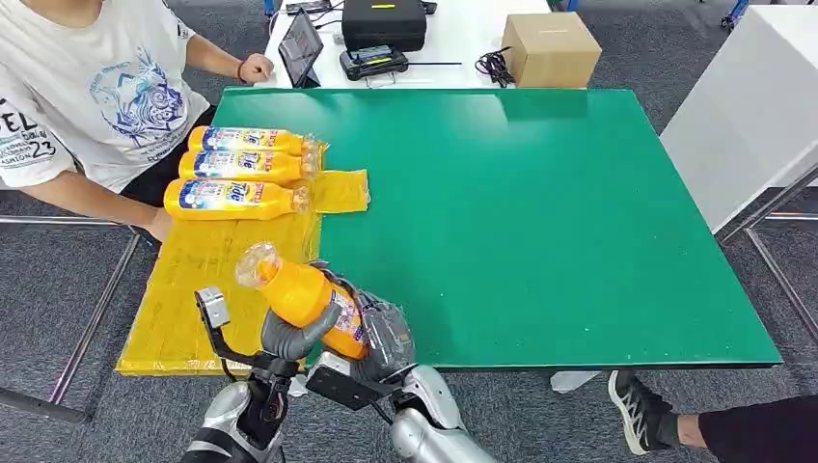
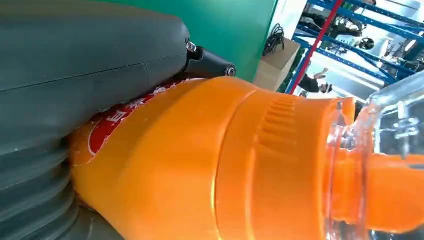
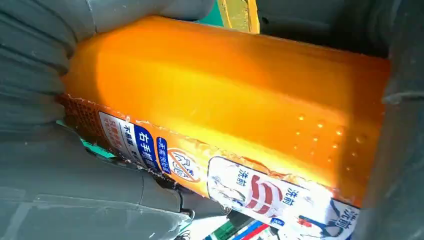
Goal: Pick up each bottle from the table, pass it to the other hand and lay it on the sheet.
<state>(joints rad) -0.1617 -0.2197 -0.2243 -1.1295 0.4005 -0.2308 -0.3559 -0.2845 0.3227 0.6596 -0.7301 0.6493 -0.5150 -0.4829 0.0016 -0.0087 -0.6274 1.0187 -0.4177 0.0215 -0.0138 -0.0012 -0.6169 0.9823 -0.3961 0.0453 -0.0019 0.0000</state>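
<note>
An orange bottle (image 1: 307, 297) with a clear cap is held tilted above the table's near edge, cap pointing up and to the left, over the near end of the yellow sheet (image 1: 193, 280). My left hand (image 1: 289, 338) wraps its body from below, and my right hand (image 1: 388, 336) grips its base end. In the left wrist view the left hand (image 2: 75, 65) lies against the bottle (image 2: 210, 160). In the right wrist view the right hand (image 3: 60, 190) closes around the labelled bottle (image 3: 225, 100). Three more orange bottles (image 1: 231, 200) lie side by side on the sheet's far end.
The green table (image 1: 540, 212) stretches to the right. A person in a white shirt (image 1: 87, 87) sits at the table's left, beside the sheet. Behind it stand a cardboard box (image 1: 550, 48), a black case (image 1: 384, 21) and a tablet (image 1: 299, 46). A shoe (image 1: 641, 410) shows at the lower right.
</note>
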